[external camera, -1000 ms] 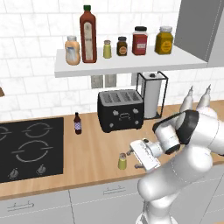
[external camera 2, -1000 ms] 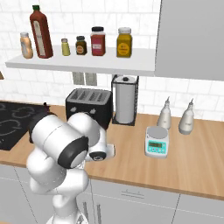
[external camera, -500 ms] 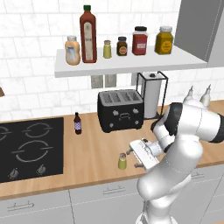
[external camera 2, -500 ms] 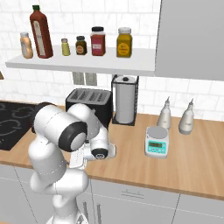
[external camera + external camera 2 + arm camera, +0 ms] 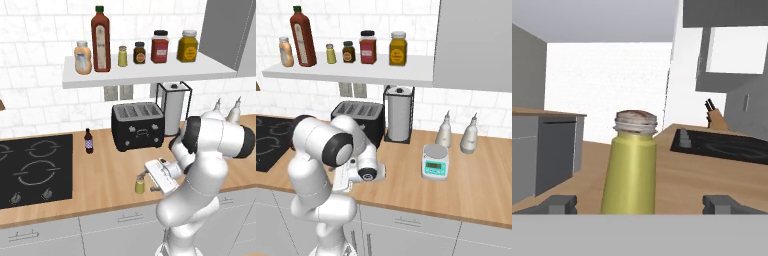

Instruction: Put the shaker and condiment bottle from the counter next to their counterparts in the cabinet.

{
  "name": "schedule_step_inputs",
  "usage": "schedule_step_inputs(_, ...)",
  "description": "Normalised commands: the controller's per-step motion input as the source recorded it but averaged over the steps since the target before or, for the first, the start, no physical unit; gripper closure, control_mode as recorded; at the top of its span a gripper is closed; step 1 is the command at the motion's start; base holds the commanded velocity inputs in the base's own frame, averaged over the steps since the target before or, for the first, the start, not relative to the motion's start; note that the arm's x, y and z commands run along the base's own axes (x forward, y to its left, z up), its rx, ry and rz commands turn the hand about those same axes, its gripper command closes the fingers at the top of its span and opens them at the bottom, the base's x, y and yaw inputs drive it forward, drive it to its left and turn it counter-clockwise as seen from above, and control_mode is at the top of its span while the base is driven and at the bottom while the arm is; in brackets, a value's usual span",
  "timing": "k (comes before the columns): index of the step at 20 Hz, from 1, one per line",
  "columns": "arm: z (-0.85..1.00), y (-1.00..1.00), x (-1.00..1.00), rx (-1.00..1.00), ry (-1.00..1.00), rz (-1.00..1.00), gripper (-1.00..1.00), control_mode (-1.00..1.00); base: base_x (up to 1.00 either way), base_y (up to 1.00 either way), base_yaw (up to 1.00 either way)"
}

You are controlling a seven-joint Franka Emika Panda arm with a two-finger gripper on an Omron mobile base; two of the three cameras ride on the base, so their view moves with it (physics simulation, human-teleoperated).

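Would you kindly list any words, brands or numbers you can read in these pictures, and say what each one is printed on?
No text can be read anywhere.
condiment bottle: pale label, too blurred to read.
squat orange bottle: white label, print unreadable.
small dark bottle on the counter: purple label, too small.
kitchen scale: display blurred, no digits legible.
shaker: plain yellow-green body, no label.

The arm's elbow has risen a little, the overall pose staying much the same. The tool (image 5: pixel 144 181) has eased closer to the shaker (image 5: pixel 139 185) on the counter (image 5: pixel 100 180), its fingers now bracketing it.
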Motion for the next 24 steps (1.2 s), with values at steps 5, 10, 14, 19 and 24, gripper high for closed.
schedule_step_inputs(5,0.00,0.32,0.00,0.00,0.00,0.00,-1.00,-1.00,0.00,0.00,0.00)
schedule_step_inputs(10,0.00,0.32,0.00,0.00,0.00,0.00,-1.00,-1.00,0.00,0.00,0.00)
schedule_step_inputs(14,0.00,0.15,0.00,0.00,0.00,-0.01,1.00,-1.00,0.00,0.00,0.00)
schedule_step_inputs(19,0.00,0.02,0.03,0.00,0.11,-0.02,1.00,-1.00,0.00,0.00,0.00)
schedule_step_inputs(24,0.53,-0.24,-0.39,0.01,0.11,-0.12,1.00,-1.00,0.00,0.00,0.00)
